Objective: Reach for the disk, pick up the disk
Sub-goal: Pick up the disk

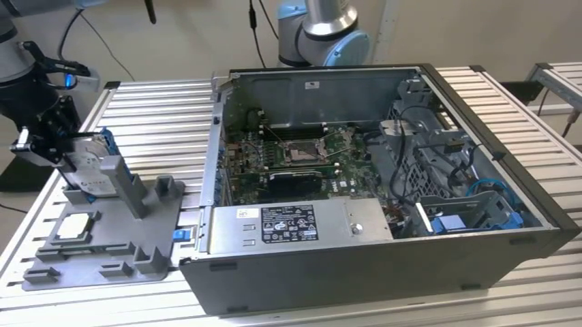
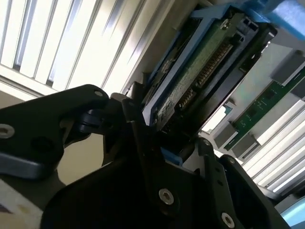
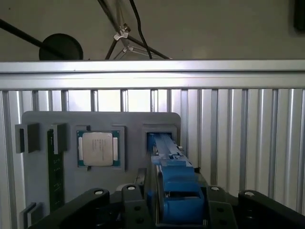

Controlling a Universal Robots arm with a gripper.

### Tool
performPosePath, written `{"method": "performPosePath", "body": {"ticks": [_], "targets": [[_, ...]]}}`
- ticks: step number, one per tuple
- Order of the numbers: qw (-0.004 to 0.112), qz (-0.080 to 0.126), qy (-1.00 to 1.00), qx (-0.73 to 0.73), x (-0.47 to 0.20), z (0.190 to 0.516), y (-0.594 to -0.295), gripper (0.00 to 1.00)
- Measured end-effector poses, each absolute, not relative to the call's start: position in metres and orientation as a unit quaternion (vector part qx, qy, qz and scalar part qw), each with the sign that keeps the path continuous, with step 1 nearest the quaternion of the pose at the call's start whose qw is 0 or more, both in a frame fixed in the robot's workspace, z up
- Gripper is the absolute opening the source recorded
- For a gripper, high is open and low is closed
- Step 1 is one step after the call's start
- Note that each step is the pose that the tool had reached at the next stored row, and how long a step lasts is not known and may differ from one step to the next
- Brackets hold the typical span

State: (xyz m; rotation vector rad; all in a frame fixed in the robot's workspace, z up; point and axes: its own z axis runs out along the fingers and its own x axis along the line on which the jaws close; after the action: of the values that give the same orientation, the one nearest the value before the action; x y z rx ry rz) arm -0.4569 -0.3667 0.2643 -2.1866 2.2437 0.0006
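Observation:
The disk, silver-grey with a white label and a blue bracket, stands on edge and tilted in the grey fixture at the exterior view's left. My gripper sits over its upper end, black fingers on both sides. In the first wrist view the disk's blue-framed edge runs from the fixture's slot up between the fingers of the gripper. The second wrist view shows the disk's circuit-board side with the gripper pressed against its blue bracket. I cannot tell whether its lower end has left the slot.
An open computer case with its motherboard exposed stands to the exterior view's right of the fixture. A square silver chip and a green memory stick lie in the fixture. The slatted metal table carries everything. The arm's base rises behind the case.

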Motion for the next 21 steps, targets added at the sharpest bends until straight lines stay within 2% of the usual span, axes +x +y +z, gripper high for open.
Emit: {"method": "performPosePath", "body": {"ticks": [15, 18, 21], "targets": [[0.007, 0.003, 0.716, -0.698, -0.4569, 0.2642, -0.3669, 0.00], [0.003, -0.001, 0.716, -0.698, -0.4570, 0.2642, -0.3669, 0.00], [0.008, 0.005, 0.716, -0.698, -0.4570, 0.2643, -0.3668, 0.00]]}}
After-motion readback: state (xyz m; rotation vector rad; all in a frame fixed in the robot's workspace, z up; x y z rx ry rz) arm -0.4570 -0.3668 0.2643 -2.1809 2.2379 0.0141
